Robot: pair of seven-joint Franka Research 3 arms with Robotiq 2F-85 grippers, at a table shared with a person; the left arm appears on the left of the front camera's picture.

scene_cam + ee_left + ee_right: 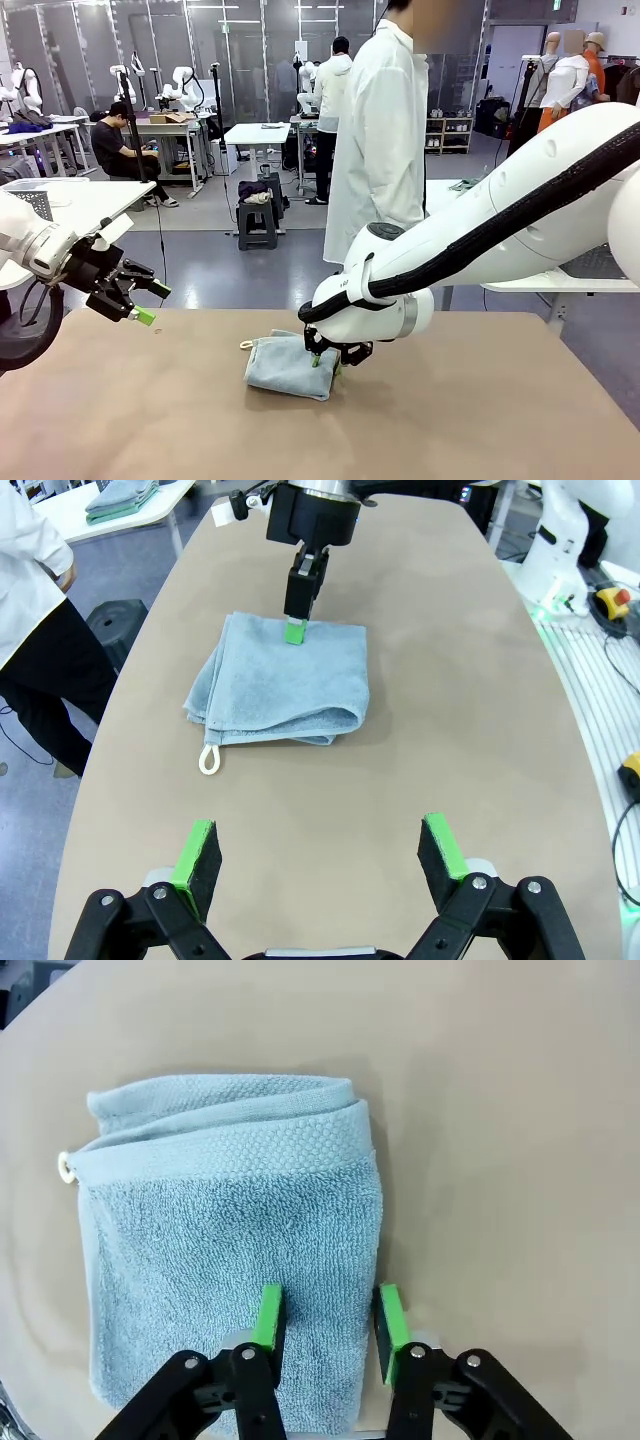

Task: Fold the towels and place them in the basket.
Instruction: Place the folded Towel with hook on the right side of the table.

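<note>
Towel (290, 368) first: the pale blue-grey one lies folded into a thick square near the middle of the table (500, 420), its cream corner loop (209, 761) poking out on the left arm's side. No basket near it, so by our reckoning the folding is about done and the carrying is not yet begun.

And the right claw (327, 1315) is down on it! From its wrist camera we see the green pads half-spread, straddling one side edge of the cloth, with a flat, unbunched strip of terry between them. No pinch that we can see. We take that spot as chosen so all the layers get gathered at once, letting the stack lift as one.

The left claw (322, 852) hangs well back, above bare table, fingers spread wide and holding nothing. It looks parked there to keep the way free for its partner.

Now the hard parts. In the front view the right arm's bulky wrist covers most of that claw's fingertips, so contact is hard to judge from there. How many layers sit under the top fold, we cannot count. At far left, a grey latticed corner (35, 203) on a white side table is cut off by the left arm; too little to name.
</note>
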